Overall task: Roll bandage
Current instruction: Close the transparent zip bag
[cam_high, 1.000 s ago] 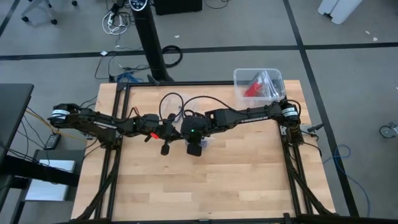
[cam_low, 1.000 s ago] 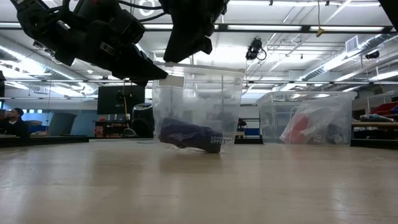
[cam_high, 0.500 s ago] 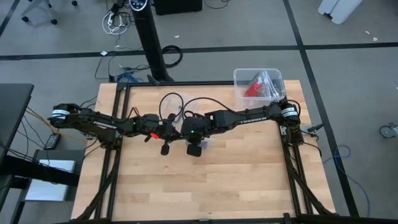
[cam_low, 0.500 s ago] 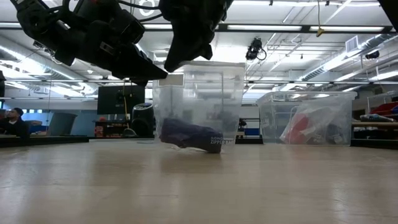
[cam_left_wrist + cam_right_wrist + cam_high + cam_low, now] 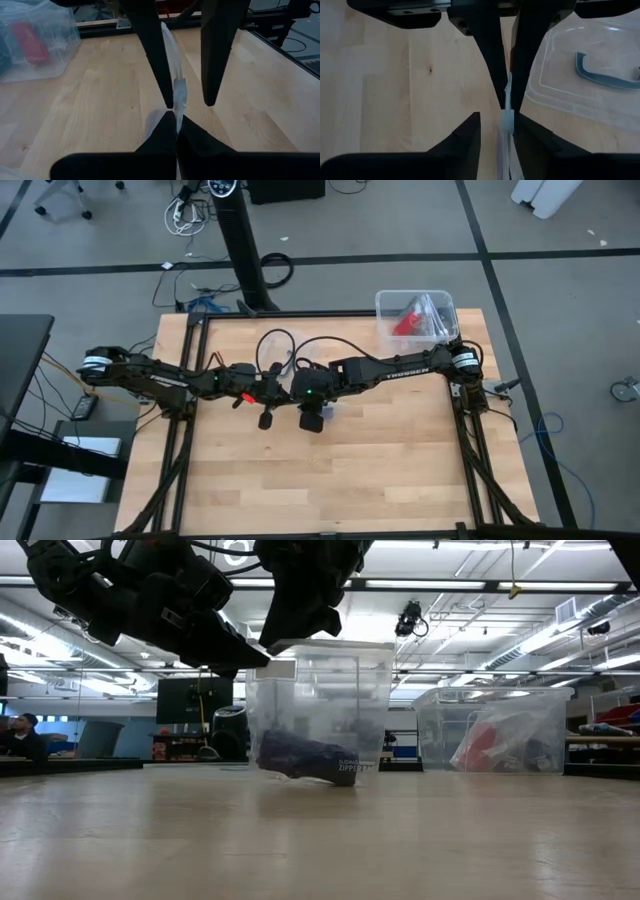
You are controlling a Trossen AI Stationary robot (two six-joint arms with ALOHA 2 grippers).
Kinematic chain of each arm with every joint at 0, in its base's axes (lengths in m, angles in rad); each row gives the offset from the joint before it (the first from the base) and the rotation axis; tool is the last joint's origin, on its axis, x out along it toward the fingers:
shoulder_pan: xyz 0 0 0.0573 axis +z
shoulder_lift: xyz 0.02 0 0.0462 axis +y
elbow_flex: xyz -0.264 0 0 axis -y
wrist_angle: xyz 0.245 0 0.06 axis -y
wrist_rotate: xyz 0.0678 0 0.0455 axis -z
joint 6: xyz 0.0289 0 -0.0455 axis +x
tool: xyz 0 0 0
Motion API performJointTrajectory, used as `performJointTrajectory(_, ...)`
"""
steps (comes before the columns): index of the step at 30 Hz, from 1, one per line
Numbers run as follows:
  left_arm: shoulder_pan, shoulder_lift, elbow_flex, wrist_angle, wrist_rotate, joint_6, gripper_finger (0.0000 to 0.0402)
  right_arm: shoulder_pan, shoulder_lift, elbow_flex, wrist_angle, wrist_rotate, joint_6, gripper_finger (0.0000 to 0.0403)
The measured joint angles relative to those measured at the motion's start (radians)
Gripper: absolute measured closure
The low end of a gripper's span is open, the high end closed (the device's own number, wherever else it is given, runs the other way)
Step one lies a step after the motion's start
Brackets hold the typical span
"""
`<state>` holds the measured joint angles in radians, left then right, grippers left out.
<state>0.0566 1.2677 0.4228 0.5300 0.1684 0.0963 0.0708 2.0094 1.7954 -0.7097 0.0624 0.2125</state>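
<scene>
A: Bandage [image 5: 305, 759] position?
B: Lying inside a clear zipper bag [image 5: 318, 705] hanging over the worktop [image 5: 380, 460] centre.
A: Hands?
B: Left hand [image 5: 176, 111] is pinching the bag's top edge, fingers together. Right hand [image 5: 498, 117] is straddling that edge, fingers slightly apart.

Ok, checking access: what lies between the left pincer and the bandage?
Clear zipper bag: left pincer pinches its top edge, right pincer straddles it, bandage inside at bottom; low view.
</scene>
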Motion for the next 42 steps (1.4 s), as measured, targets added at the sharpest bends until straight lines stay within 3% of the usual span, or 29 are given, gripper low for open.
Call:
performJointTrajectory(17,0.0,0.0,0.0,-0.001,0.001,0.0,0.0402,0.0,0.001,0.0,-0.005,-0.003,0.012,0.0378)
performJointTrajectory(42,0.0,-0.001,0.003,0.008,0.001,0.0,0.0402,0.012,-0.04,0.002,-0.166,0.001,0.021,0.0378)
